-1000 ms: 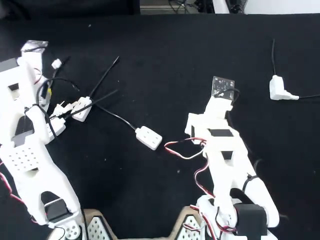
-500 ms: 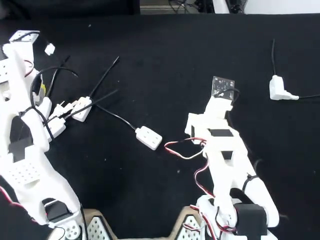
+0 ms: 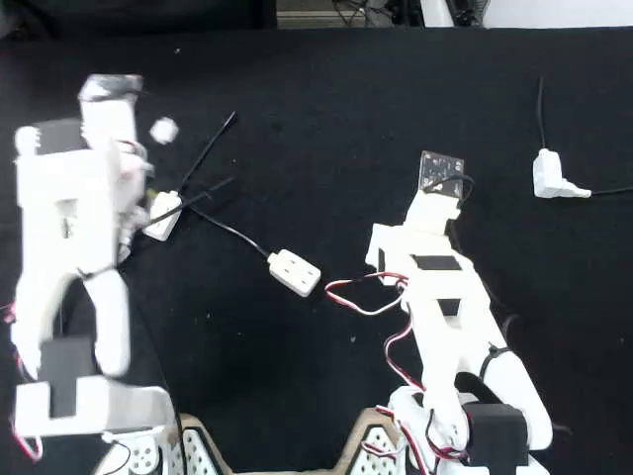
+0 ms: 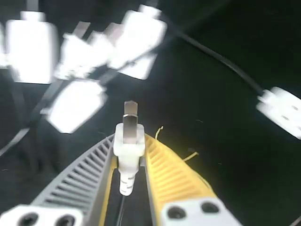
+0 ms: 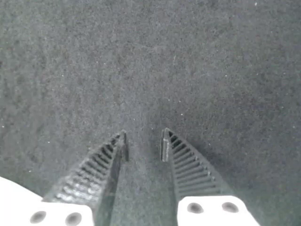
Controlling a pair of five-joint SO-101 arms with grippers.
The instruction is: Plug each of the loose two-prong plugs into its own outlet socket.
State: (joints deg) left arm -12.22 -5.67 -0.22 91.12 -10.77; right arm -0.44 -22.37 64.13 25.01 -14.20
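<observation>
The left end effector (image 4: 130, 149) is clamped on a white two-prong plug (image 4: 128, 136). Beyond it lies a blurred cluster of white plugs (image 4: 75, 103), perhaps sockets too. Farther off is an outlet socket (image 4: 282, 112) on the black desk (image 4: 211, 47). The right end effector (image 5: 143, 141) stands open above the desk.

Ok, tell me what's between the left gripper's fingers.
A white two-prong plug sits clamped between the fingers, its metal end pointing out toward a cluster of white plugs and sockets. Its cord runs back between the fingers and is mostly covered there.
</observation>
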